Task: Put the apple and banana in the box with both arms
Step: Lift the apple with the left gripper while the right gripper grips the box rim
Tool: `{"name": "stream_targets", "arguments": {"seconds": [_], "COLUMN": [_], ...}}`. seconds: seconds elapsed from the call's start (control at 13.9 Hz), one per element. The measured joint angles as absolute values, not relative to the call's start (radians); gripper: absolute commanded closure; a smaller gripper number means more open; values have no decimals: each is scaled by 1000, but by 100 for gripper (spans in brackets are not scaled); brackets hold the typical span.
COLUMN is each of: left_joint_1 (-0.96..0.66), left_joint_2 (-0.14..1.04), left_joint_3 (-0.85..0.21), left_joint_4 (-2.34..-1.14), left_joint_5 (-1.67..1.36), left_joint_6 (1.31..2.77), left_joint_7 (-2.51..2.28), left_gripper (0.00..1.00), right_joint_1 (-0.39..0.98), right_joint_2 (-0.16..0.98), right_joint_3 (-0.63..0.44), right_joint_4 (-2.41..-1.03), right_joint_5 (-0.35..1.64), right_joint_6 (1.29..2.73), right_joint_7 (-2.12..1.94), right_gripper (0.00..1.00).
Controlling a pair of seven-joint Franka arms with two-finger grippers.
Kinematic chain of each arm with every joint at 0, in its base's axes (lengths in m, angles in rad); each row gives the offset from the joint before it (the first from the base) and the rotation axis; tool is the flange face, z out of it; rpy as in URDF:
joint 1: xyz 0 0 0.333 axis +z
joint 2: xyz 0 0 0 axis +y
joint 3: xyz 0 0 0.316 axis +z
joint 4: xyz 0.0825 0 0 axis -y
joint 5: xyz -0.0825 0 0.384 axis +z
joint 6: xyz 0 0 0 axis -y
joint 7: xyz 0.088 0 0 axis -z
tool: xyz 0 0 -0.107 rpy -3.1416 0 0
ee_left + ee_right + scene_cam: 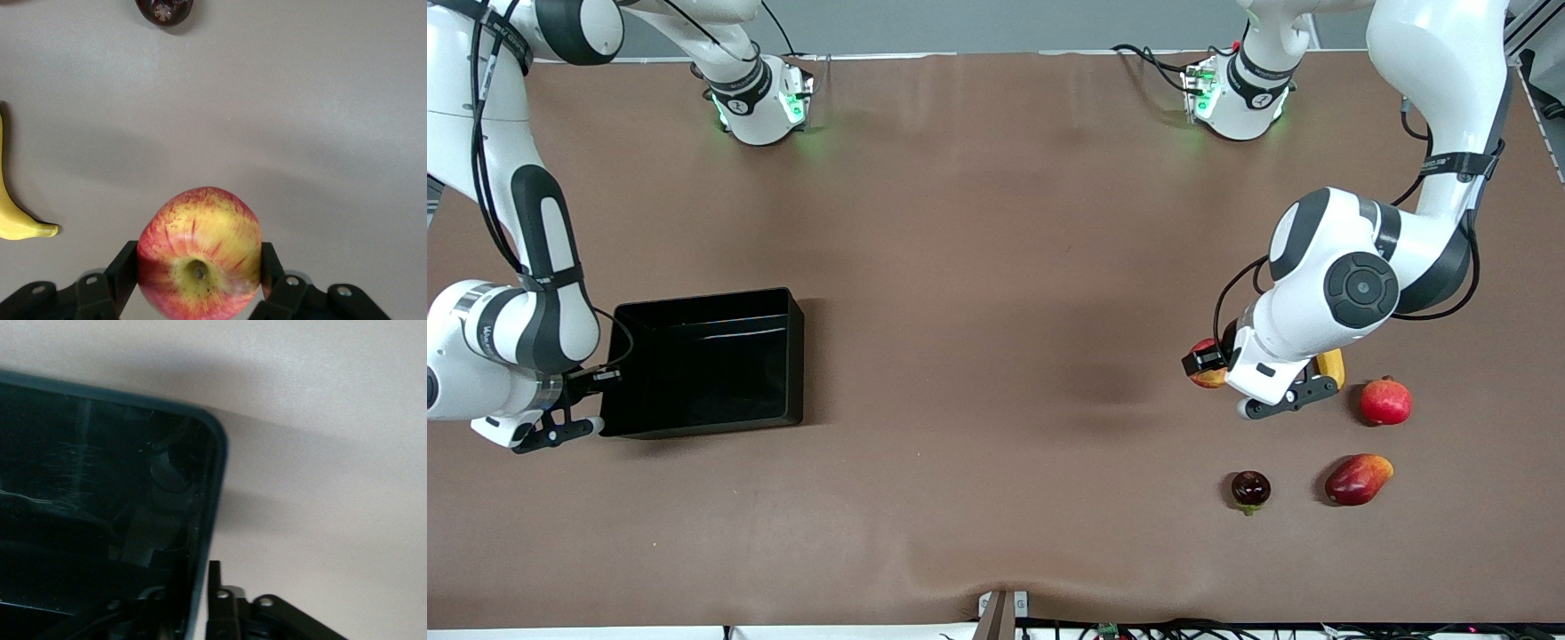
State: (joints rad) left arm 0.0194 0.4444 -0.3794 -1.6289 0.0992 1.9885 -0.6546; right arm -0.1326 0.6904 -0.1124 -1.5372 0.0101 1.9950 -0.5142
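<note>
Gripping the wall of the box [704, 364] at the right arm's end of the table, the right gripper [560, 433] is pinching its rim between closed fingers. The left gripper [200, 270] is clamping the apple [199, 252], the banana [17, 213] lying just beside it, mostly hidden under the wrist. A red crowned fruit [1385, 401], a mango [1357, 479] and a dark fruit [1250, 488] are lying nearer the front camera.

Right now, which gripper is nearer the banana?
The left. The left gripper is shut on the apple right beside the banana. The right gripper is at the right arm's end of the table, clamped on the box wall.
</note>
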Motion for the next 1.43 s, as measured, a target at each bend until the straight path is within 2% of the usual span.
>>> {"name": "stream_targets", "arguments": {"seconds": [0.43, 0.72, 1.15, 1.43], "left_joint_1": [18, 18, 20, 20], "left_joint_2": [449, 449, 446, 439], "left_joint_3": [-380, -379, -380, -397], "left_joint_4": [-1632, -1632, -1627, -1568], "left_joint_5": [99, 99, 99, 99], "left_joint_6": [1985, 1985, 1969, 1856], "left_joint_7": [-655, -655, -655, -655], "left_gripper": [100, 100, 100, 100], "right_joint_1": [-131, -106, 99, 245], "right_joint_2": [690, 683, 615, 608], "right_joint_3": [-103, -95, -89, -90], "right_joint_4": [-1525, -1500, -1487, -1489], "right_joint_5": [30, 144, 151, 152], "right_joint_6": [1969, 1932, 1910, 1907], "right_joint_7": [-459, -400, -156, -7], "right_gripper": [100, 100, 100, 100]}}
